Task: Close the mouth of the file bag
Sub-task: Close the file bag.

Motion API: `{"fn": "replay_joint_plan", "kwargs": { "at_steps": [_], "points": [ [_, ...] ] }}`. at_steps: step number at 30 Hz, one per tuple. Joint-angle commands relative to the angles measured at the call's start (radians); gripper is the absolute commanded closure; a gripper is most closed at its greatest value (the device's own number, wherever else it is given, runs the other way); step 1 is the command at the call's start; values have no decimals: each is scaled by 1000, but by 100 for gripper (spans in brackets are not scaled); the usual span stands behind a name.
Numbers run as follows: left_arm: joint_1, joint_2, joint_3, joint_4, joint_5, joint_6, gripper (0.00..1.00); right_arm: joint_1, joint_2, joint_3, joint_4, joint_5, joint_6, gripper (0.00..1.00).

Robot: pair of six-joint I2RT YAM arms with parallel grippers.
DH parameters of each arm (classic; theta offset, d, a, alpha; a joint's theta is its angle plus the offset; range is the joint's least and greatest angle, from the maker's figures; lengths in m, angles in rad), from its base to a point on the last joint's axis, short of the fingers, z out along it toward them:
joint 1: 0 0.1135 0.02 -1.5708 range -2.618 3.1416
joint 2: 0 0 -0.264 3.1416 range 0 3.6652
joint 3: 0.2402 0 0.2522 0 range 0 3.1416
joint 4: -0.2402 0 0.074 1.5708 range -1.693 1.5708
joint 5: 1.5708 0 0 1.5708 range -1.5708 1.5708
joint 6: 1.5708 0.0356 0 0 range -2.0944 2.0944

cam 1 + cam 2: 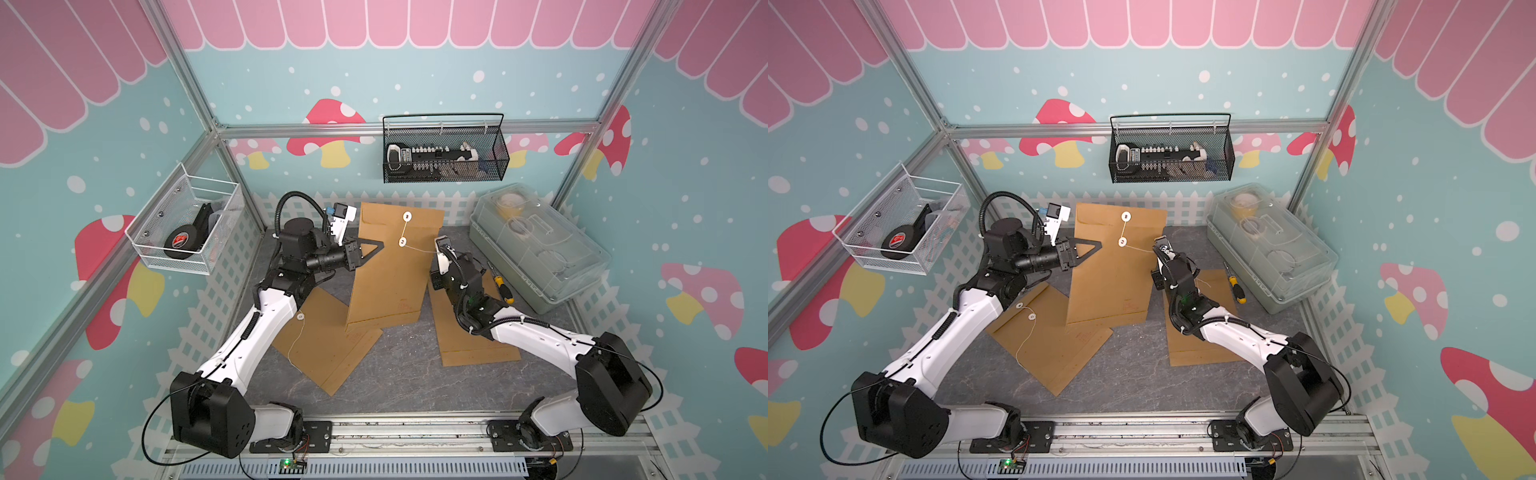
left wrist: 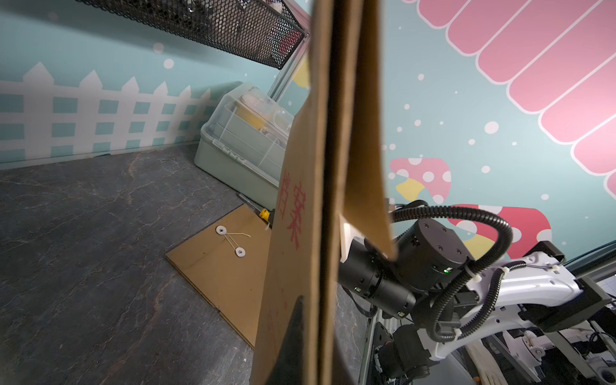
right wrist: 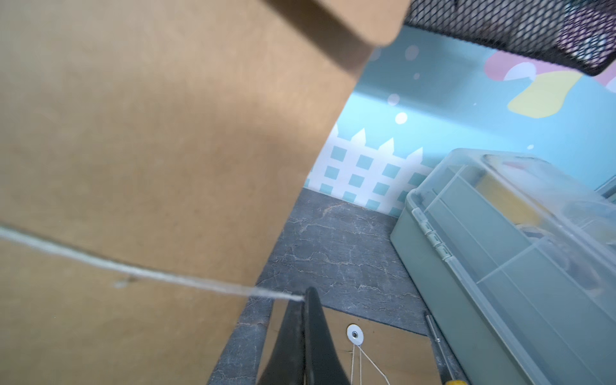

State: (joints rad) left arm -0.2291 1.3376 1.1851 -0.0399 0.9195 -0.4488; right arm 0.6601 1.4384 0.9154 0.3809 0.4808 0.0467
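We see the upright file bag (image 1: 390, 270) standing as the main barrier. To its right a taut string (image 1: 419, 248) crosses the gap, with a screwdriver (image 1: 500, 284) and a plastic box (image 1: 536, 249) beyond. Above and behind it hangs a black mesh basket (image 1: 444, 153). In front of it the bare tabletop (image 1: 407, 374) (between the left flat bag (image 1: 328, 349) and the right flat bag (image 1: 473, 340)) lies open.

Left pincer (image 1: 372, 252) pinched shut, right pincer (image 1: 435, 251) pinched shut, both raised

Matt brown paper file bag (image 1: 392, 266)
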Motion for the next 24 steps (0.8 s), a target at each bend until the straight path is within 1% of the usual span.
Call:
{"fn": "replay_joint_plan", "kwargs": {
  "at_steps": [1,8,17,24],
  "points": [
    [3,-24,3,-48,-5,60,100,-5,-58,47,-31,28,-69,100],
    [-42,-23,-1,-125,-47,147,100,-5,-83,130,-113,-30,-155,100],
    [-52,-44,-47,-129,-15,146,100,-7,-74,177,-129,25,-312,100],
    [-64,-46,-67,-130,-12,142,100,-9,-70,213,-152,16,-336,100]
  ]
}}
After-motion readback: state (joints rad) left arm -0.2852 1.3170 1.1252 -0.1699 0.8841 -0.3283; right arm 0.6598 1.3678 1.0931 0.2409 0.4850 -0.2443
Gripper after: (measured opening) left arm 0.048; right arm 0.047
